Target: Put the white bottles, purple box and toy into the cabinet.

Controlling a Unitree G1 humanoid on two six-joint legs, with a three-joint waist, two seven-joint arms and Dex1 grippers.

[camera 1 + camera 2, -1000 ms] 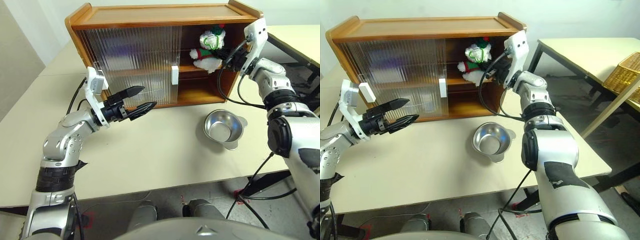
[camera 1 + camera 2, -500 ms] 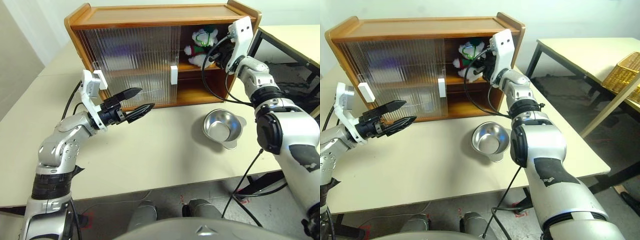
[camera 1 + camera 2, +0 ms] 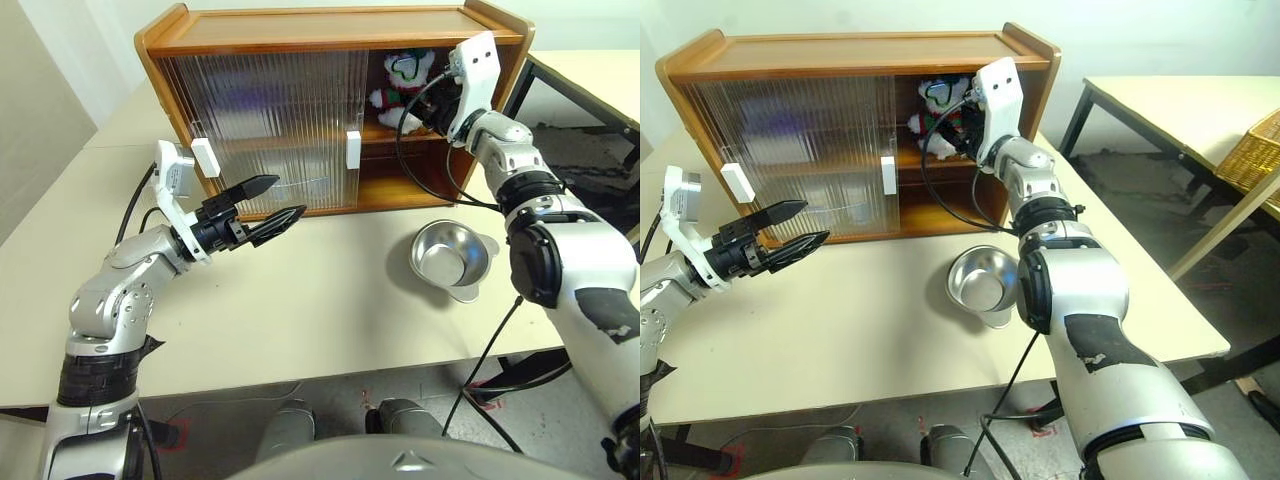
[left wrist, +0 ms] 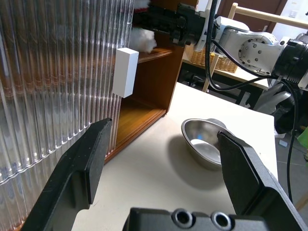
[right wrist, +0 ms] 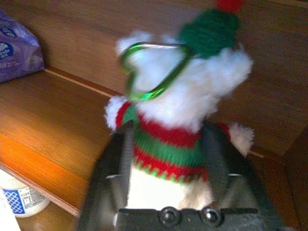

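One arm (image 3: 478, 110) inside cabinet (image 3: 330, 30)

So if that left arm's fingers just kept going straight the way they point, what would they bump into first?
Probably the cabinet: seen along the left gripper, it sits ahead between the open fingers. The metal bowl on the table lies off to one side, though depth is hard to judge.
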